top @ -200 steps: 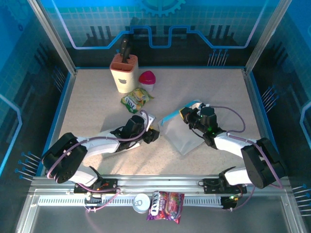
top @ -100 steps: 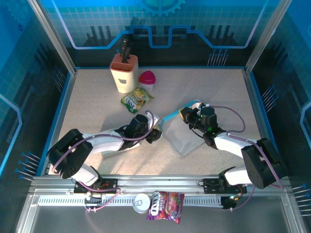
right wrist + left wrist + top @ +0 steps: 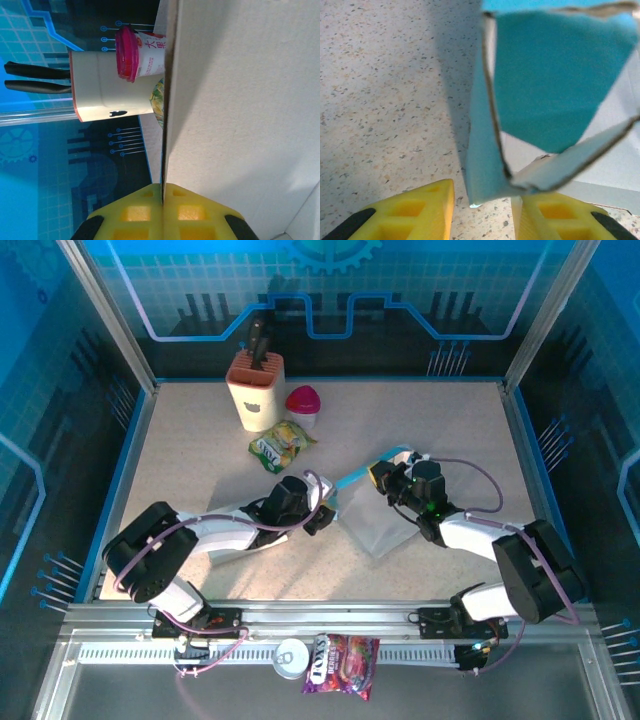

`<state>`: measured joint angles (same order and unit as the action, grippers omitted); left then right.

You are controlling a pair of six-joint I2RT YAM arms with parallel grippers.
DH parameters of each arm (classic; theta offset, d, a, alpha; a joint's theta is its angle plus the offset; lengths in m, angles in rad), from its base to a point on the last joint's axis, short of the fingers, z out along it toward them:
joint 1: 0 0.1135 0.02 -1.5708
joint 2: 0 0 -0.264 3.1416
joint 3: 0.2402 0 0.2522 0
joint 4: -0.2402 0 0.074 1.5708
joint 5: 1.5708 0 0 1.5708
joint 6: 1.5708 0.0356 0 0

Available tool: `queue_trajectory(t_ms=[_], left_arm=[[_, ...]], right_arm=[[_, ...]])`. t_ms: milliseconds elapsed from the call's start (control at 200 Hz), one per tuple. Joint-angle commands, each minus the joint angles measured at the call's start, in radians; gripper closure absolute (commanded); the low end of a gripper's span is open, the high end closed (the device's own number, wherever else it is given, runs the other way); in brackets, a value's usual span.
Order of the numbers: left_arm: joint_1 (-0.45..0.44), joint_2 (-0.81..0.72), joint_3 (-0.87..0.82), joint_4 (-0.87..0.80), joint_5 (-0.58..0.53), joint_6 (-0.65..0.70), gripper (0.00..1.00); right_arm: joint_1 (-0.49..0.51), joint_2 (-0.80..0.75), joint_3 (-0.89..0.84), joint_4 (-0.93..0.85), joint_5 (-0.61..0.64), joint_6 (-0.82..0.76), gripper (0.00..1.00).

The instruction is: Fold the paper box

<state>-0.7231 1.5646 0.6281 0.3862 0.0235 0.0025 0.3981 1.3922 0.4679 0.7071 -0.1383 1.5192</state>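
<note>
The paper box lies partly opened near the middle of the counter, teal outside and pale grey inside, with one flap raised. In the left wrist view its teal panels meet at a corner, bare cardboard showing along the cut edges.

The left end effector stands spread, that corner between its fingers. The right end effector is pressed together, pinching a thin panel edge.

The counter is speckled beige. A knife block, a pink-lidded cup and a snack packet sit at the back, and blue-lit panels wall the cell.
</note>
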Motion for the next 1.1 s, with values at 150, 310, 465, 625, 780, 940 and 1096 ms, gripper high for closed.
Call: queue_trajectory(t_ms=[150,310,465,625,780,940,1096], left_arm=[[-0.037,0.013,0.027,0.049,-0.02,0.019,0.66],[-0.038,0.033,0.04,0.06,-0.051,-0.002,0.66],[-0.045,0.052,0.048,0.086,-0.059,-0.014,0.68],[-0.058,0.064,0.06,0.105,-0.112,-0.048,0.68],[-0.073,0.09,0.075,0.116,-0.159,-0.093,0.68],[-0.103,0.092,0.076,0.124,-0.269,-0.151,0.68],[-0.113,0.102,0.083,0.122,-0.345,-0.198,0.73]], right_arm=[[0.014,0.021,-0.017,0.021,0.017,-0.002,1.0],[0.026,0.011,-0.018,0.017,0.024,0.0,1.0],[0.038,-0.006,-0.023,0.003,0.042,-0.012,1.0],[0.062,-0.01,-0.046,0.034,0.069,-0.01,1.0],[0.101,-0.005,-0.064,0.084,0.122,-0.004,1.0],[0.14,-0.022,-0.077,0.098,0.192,0.002,1.0],[0.163,-0.046,-0.096,0.1,0.232,0.008,1.0]])
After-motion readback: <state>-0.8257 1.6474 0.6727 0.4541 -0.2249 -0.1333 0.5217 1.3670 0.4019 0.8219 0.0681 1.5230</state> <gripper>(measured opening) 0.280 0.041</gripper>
